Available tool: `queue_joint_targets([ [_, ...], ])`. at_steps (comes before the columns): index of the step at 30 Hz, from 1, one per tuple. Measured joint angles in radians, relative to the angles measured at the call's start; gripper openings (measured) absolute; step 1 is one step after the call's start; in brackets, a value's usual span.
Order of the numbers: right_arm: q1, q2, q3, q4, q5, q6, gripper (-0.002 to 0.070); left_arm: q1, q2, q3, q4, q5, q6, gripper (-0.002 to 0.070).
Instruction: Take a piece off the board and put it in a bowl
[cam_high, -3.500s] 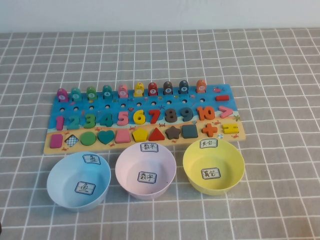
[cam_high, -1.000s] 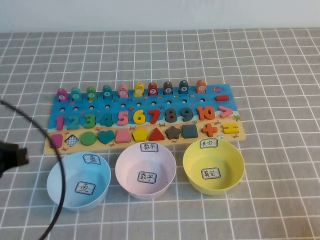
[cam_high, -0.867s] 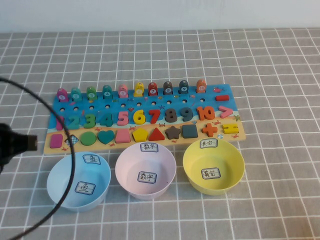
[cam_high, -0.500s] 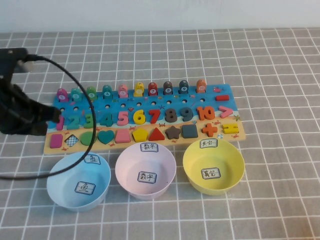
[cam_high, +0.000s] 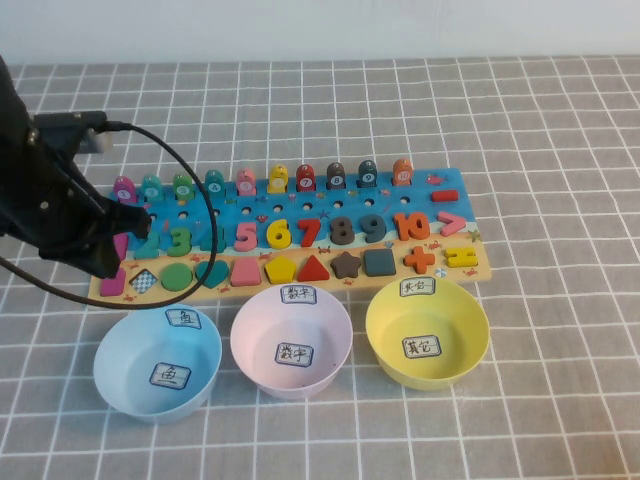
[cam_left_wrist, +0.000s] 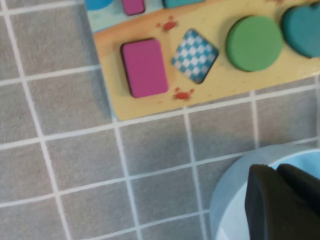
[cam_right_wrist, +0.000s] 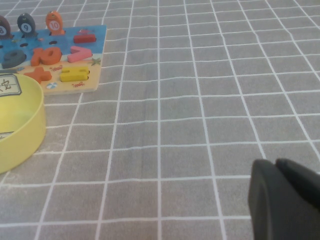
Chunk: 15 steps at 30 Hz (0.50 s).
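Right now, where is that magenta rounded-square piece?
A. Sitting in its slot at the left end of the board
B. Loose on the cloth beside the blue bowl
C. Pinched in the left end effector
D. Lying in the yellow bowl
A: the left wrist view shows the magenta piece seated in the board beside the checkered diamond, with the shut left end effector apart from it, above the blue bowl.

Bowls and checked cloth
Light blue bowl beside pink bowl, both labelled, resting on grey tablecloth gridded with white lines.
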<state>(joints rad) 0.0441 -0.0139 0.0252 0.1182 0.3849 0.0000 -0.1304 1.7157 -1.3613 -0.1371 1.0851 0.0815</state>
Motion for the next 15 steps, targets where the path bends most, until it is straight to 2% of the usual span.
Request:
queue_joint_targets([
  [7, 0.0, 0.0, 0.0, 0.0, 0.0, 0.0, -0.0017, 0.0, 0.008, -0.002, 0.036, -0.001, -0.013, -0.0005],
  [11, 0.0, 0.0, 0.0, 0.0, 0.0, 0.0, -0.0017, 0.0, 0.008, -0.002, 0.059, -0.071, -0.01, -0.0003],
  [13, 0.0, 0.0, 0.0, 0.0, 0.0, 0.0, -0.0017, 0.0, 0.018, -0.002, 0.061, -0.095, 0.018, 0.0019],
  [15, 0.0, 0.0, 0.0, 0.0, 0.0, 0.0, -0.0017, 0.0, 0.032, -0.002, 0.061, -0.097, 0.046, 0.0072],
])
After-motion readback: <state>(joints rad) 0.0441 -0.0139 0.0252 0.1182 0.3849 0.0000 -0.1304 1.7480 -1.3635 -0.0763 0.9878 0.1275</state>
